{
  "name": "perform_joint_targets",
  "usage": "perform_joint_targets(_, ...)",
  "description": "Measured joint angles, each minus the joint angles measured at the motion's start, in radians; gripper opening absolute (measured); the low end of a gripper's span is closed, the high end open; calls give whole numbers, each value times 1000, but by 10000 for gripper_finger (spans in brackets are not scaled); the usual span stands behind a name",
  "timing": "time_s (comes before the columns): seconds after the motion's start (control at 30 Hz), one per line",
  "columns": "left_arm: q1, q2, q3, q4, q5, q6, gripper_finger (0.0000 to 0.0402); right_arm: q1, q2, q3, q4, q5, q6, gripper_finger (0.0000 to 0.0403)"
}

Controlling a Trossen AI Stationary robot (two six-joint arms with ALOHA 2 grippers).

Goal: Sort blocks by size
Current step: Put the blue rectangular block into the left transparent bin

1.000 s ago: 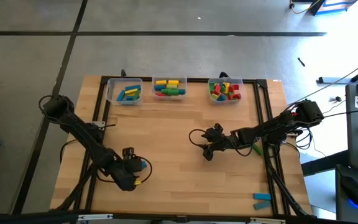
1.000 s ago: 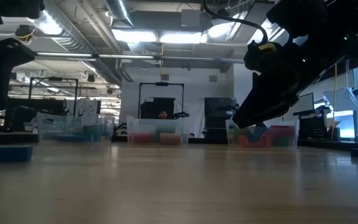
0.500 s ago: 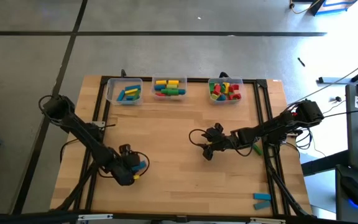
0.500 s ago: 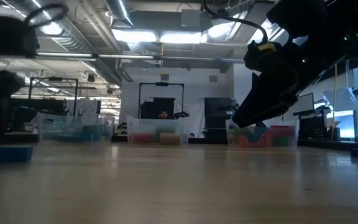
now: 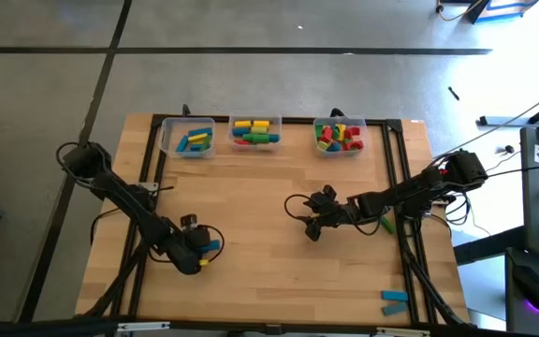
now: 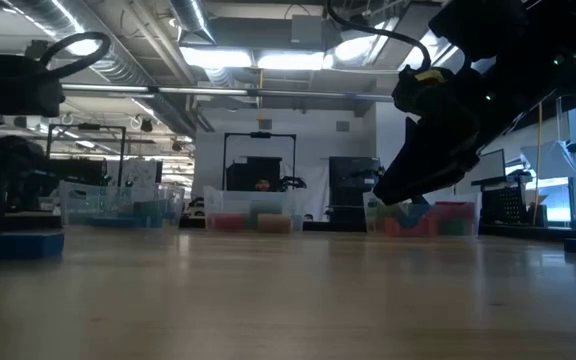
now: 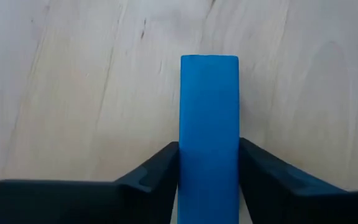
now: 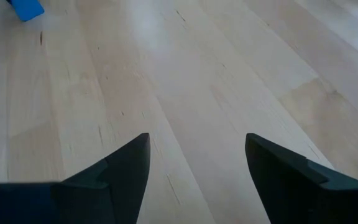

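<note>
A long blue block lies on the wooden table near its front left; it also shows in the high view and the low view. My left gripper is shut on it. My right gripper hangs open and empty over the middle right of the table, its fingers wide apart over bare wood. Three clear bins at the far edge hold sorted blocks: left, middle, right. My left gripper pinches the blue block's two long sides between its two fingers, toward one end of the bar. The fingers come from above and stand across the bar. The block lies level, low on the table top.
A green block lies beside the right arm. Two blue blocks lie near the front right corner. A blue block shows far off in the right wrist view. Bare wood lies between the grippers and the bins.
My left gripper has come down and a little toward the table's far edge, over the blue block, which has kept its place low on the table.
</note>
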Motion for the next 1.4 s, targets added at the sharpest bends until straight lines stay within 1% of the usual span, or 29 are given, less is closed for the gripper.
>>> perform_joint_targets(0.07,0,0,0,-1,-2,24,125,0,0,0,0,0,-2,257)
perform_joint_targets(0.1,0,0,0,0,-4,36,122,0,0,0,0,0,-2,257)
perform_joint_targets(0.3,7,-10,16,-12,-31,67,122,0,0,0,0,0,-2,257)
perform_joint_targets(0.47,43,-72,67,-70,-52,97,129,0,0,0,0,0,-2,257)
perform_joint_targets(0.53,61,-97,82,-133,-76,100,128,0,0,0,0,0,-2,257)
perform_joint_targets(0.73,128,-207,114,-236,-196,114,132,0,0,0,0,0,-3,257)
perform_joint_targets(0.83,184,-265,115,-258,-276,111,135,0,0,0,0,0,-3,257)
perform_joint_targets(0.9,233,-295,115,-267,-296,113,136,0,0,0,0,0,-6,257)
perform_joint_targets(1.1,392,-359,115,-274,-300,186,137,0,0,0,1,0,-4,257)
perform_joint_targets(1.4,640,-356,100,-270,-300,238,138,0,0,0,0,0,-5,257)
